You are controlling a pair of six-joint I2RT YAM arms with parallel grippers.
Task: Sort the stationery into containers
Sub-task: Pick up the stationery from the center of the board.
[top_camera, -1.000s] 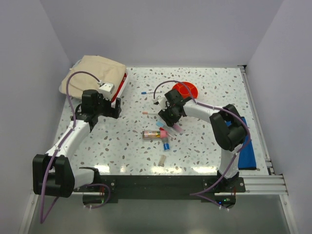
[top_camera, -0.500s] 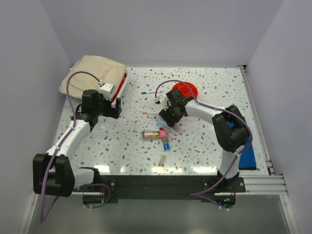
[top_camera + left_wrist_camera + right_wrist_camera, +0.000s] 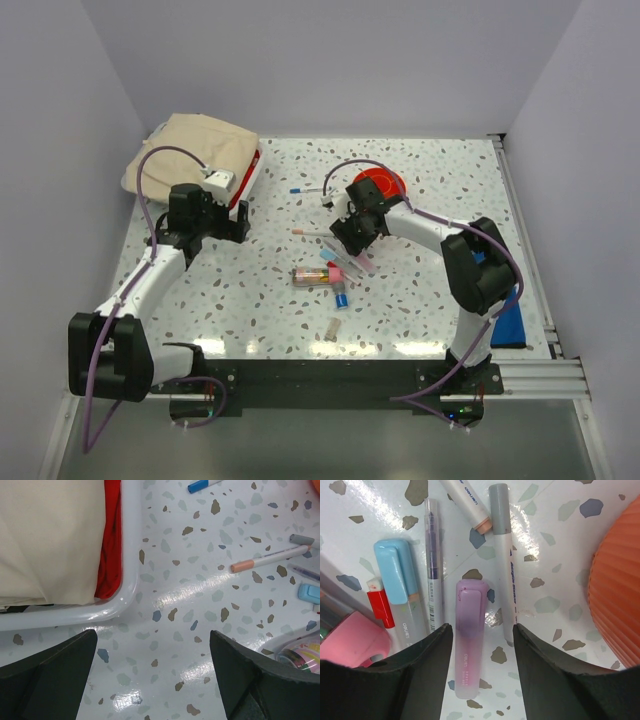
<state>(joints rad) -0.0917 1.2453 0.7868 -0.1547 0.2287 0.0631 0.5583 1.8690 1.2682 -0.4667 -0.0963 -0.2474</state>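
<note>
- The tub [image 3: 381, 185] stands upright on the table [image 3: 250, 300], towards its far side.
- The right gripper [image 3: 481, 639] hangs low just left of the tub. Its jaws are apart, one finger on each side of a purple marker [image 3: 468, 645] that lies flat. I cannot tell whether the fingers touch the marker.
- On the tub's side of that marker lies a grey-capped pen [image 3: 502, 565].
- On the side away from the tub lie a thin clear pen [image 3: 432, 570] and then a blue-capped marker [image 3: 397, 580].
- A peach-tipped pen [image 3: 270, 559] lies farther left of the tub, past the gripper.
- A blue-tipped pen [image 3: 300, 188] lies left of the tub, about level with it.
- The tube [image 3: 312, 275], a blue marker [image 3: 342, 298] and a small cap [image 3: 331, 328] lie apart from the tub, to its left and nearer the arm bases.
- The left gripper [image 3: 153, 645] is well left of the tub, jaws wide apart over bare table and holding nothing. It is just beside the tray [image 3: 127, 555] that carries the cloth [image 3: 195, 150].
</note>
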